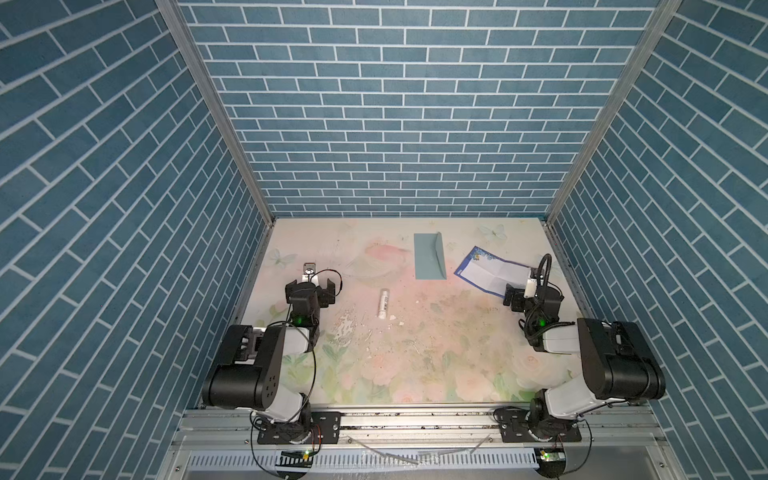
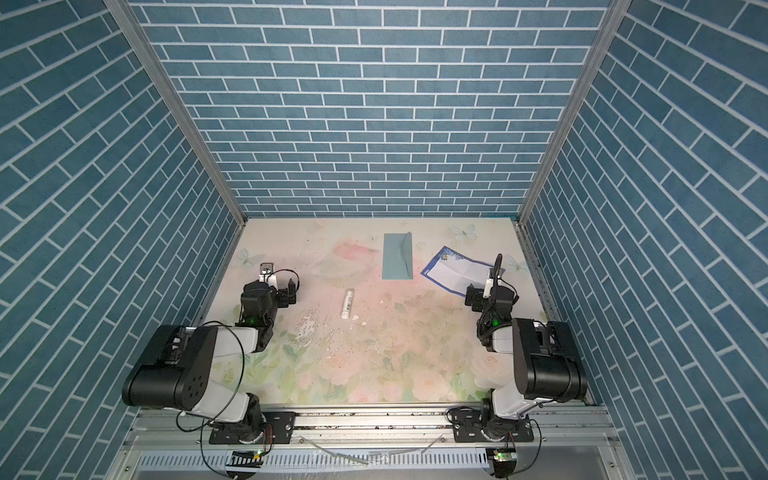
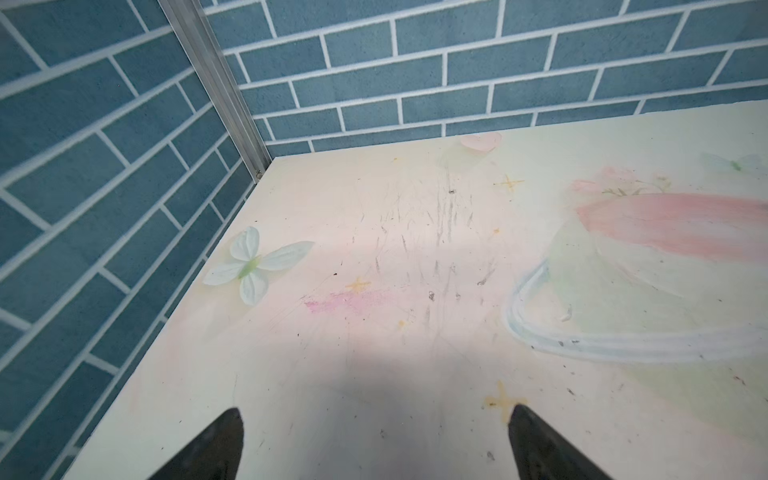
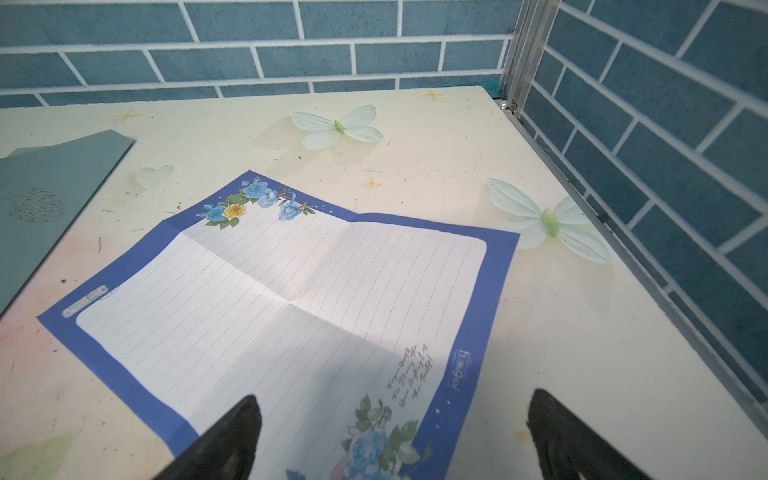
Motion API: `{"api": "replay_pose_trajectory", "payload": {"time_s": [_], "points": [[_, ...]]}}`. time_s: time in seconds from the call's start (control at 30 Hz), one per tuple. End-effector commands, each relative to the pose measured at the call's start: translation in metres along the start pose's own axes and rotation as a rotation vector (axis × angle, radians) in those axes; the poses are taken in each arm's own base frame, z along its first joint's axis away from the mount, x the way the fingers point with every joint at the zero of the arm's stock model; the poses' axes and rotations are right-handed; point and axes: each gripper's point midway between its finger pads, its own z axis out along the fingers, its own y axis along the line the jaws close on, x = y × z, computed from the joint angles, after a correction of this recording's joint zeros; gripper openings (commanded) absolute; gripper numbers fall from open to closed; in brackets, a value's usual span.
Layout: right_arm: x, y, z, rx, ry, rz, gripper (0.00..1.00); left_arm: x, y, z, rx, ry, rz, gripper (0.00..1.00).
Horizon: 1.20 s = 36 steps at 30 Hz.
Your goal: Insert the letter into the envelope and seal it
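Left end effector [image 3: 375, 409] jaws spread wide; right end effector [image 4: 392, 395] same; both arms bent, low.

Fig. 1. My table [image 1: 419, 365] carries a pastel print of roses and pale butterflies [image 4: 337, 126], scratched and speckled with grime; a white tube [image 1: 383, 304] lies on its side near the middle, with white flakes [image 1: 395, 319] just beside its near end. Blue brick-pattern walls [image 1: 399, 124] enclose me on three sides; aluminium posts [image 1: 217, 112] mark the far corners.

There were two grippers, the left gripper [image 3: 374, 440] and the right gripper [image 4: 390, 436]. One letter [image 4: 291, 291] lay partly beneath the right jaws. One envelope [image 1: 430, 256] and one white tube [image 1: 382, 303] lay clear of both.
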Motion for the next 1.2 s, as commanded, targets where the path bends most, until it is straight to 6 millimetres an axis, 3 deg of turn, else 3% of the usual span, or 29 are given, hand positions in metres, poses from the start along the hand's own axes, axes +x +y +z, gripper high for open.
{"api": "replay_pose_trajectory", "payload": {"time_s": [0.0,1.03,1.17], "points": [[-0.018,-0.001,0.005,-0.003,-0.042,-0.008,0.99,0.0,0.001,0.002,0.001,0.006,0.004,1.0],[-0.018,-0.004,0.006,-0.008,-0.033,0.014,0.99,-0.001,0.001,0.003,0.002,0.005,0.001,0.99],[-0.025,-0.004,0.003,-0.003,-0.042,0.012,0.94,-0.005,0.014,-0.002,-0.068,-0.002,-0.026,1.0]]}}
